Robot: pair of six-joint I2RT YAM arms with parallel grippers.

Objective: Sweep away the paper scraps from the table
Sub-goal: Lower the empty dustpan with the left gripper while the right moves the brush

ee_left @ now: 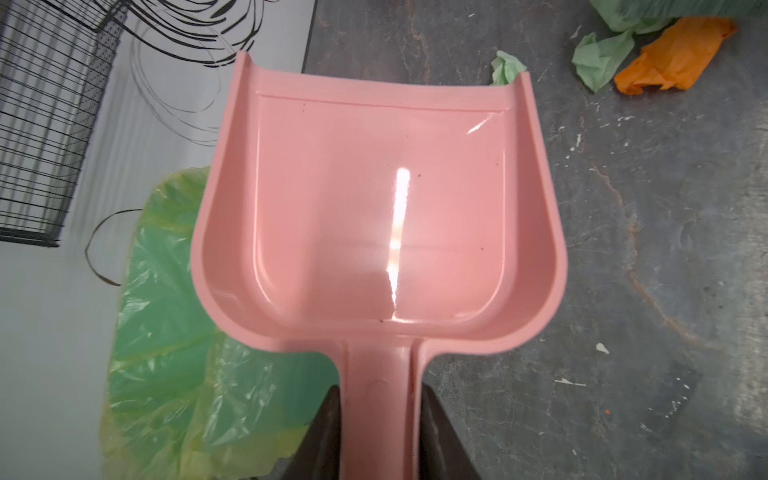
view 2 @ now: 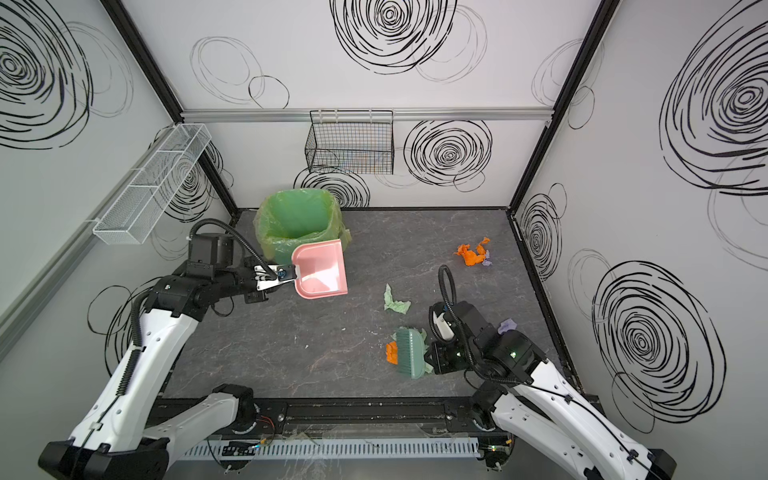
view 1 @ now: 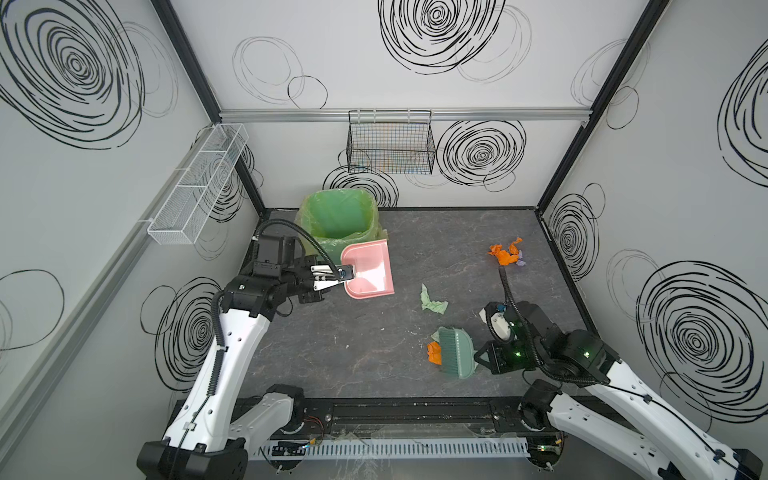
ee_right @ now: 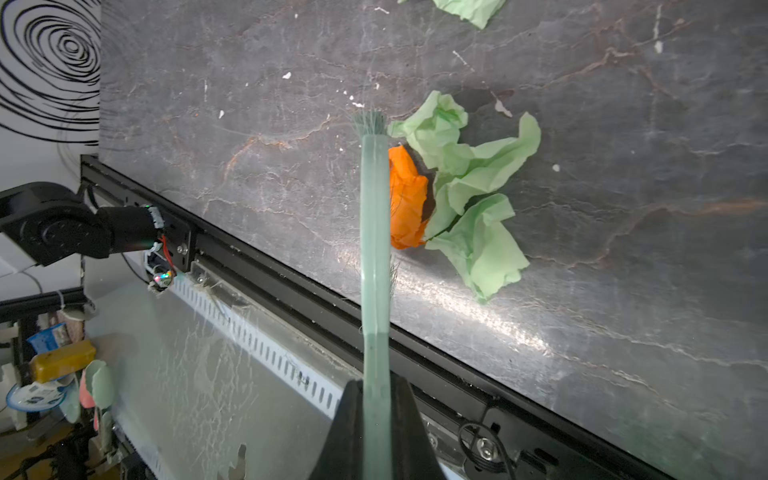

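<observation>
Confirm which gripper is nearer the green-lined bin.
Left. The left gripper holds the pink dustpan right beside the bin; the right gripper, shut on the green brush, is across the table near the front edge.

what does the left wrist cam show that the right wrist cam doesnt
Only the left wrist view: the empty pink dustpan, its handle gripped in the left pincer, plus the green bin liner and the black wire basket on the wall.
Only the right wrist view: the green brush held in the right pincer, and the black front rail with clutter beyond it.
Both: the table, an orange scrap and green scraps.
</observation>
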